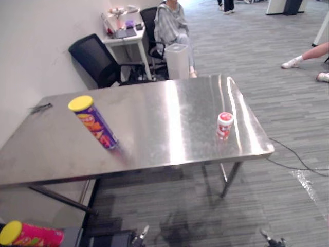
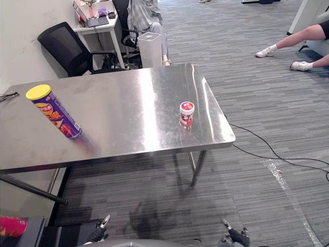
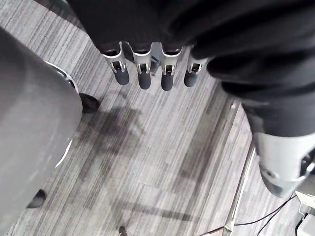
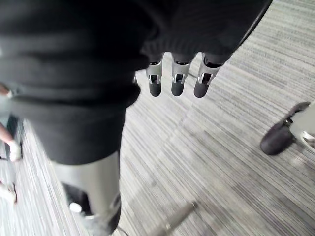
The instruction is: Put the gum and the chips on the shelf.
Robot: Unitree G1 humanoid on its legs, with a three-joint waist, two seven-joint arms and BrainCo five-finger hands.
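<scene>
A purple chips can (image 1: 95, 123) with a yellow lid stands on the left half of the steel table (image 1: 154, 108). A small red and white gum jar (image 1: 224, 125) stands upright near the table's right front corner. My left hand (image 3: 142, 69) hangs low over the grey carpet on the near side of the table, fingers straight and holding nothing. My right hand (image 4: 177, 78) hangs the same way on the other side, fingers relaxed and empty. Both hands are well short of the table's front edge.
A pink can (image 1: 31, 234) with a yellow lid lies low at the near left on a dark surface. Behind the table are a black office chair (image 1: 95, 59), a white bin (image 1: 177, 60), a small white desk (image 1: 126, 38) and a seated person (image 1: 172, 23). A person's legs (image 1: 308, 56) stretch out at far right.
</scene>
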